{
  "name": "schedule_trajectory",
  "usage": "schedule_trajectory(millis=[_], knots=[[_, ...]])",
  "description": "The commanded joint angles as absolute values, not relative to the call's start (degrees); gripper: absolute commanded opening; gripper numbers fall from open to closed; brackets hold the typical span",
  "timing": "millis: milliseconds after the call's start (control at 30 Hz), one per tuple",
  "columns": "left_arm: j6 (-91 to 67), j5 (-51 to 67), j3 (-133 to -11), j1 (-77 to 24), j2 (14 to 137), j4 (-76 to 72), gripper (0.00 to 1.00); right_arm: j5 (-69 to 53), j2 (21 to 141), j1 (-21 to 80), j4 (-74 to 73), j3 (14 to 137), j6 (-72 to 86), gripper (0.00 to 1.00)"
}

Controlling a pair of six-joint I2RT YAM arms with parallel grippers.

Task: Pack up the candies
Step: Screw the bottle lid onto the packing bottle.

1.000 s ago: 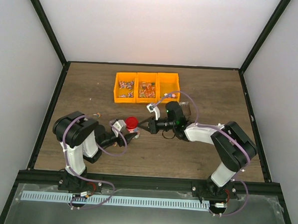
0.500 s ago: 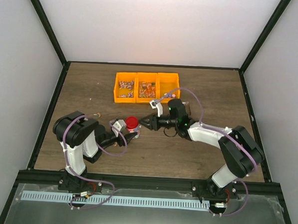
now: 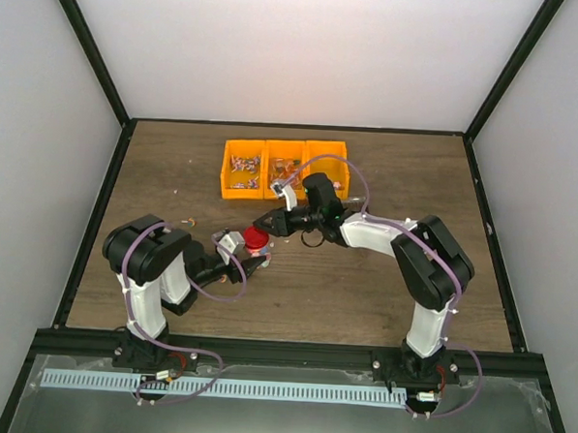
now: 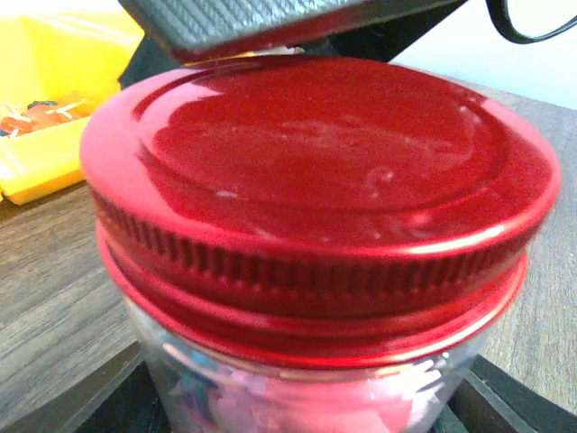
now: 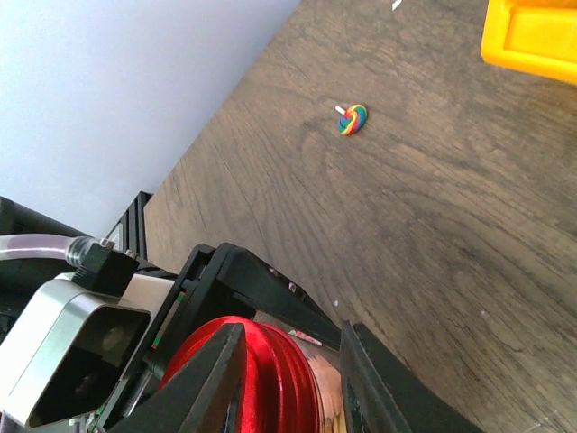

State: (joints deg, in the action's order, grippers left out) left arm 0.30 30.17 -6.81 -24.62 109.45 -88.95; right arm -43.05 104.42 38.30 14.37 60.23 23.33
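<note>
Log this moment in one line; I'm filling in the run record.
left jaws: shut on jar | right jaws: straddling red lid, grip unclear | candies: inside jar | stray lollipop: on table

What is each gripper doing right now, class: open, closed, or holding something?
Left gripper: closed, holding the jar.
Right gripper: open, fingers either side of the red lid; no grip visible.

Left arm stayed folded low, its gripper clamped on a jar; right arm stretched leftward, gripper fingers parted.
</note>
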Motion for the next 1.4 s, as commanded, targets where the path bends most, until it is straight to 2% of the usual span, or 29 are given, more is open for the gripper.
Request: schedule_trajectory(millis=[0,133,233,600,833,1367], knots=[[-2.00,29.67,-3.79,-23.99,114.04,-101.51,0.56,-44.31,105.40,39.00,12.25,63.50,21.56,0.30],[-2.02,29.79,-3.78,-23.99,114.05,-101.51,0.56,-44.86,104.89,39.53,12.40,62.75,21.41,0.23],[-2.09,29.71,-3.73,-23.99,113.70,-101.49,0.56,-44.49,104.11,40.09,12.94,61.30,21.77,0.13],[-2.98,27.82,-3.49,-23.99,112.91,-101.51,0.54,-49.16,104.11,41.22,19.39,54.19,25.68,0.01],[-2.88,28.58,-3.69,-23.98,112.46,-101.51,0.53,-53.18,102.21,41.26,26.21,48.18,29.18,0.01],[-4.11,28.32,-4.20,-23.85,112.82,-101.51,0.52,-51.22,98.00,47.23,31.39,38.37,31.58,0.01]])
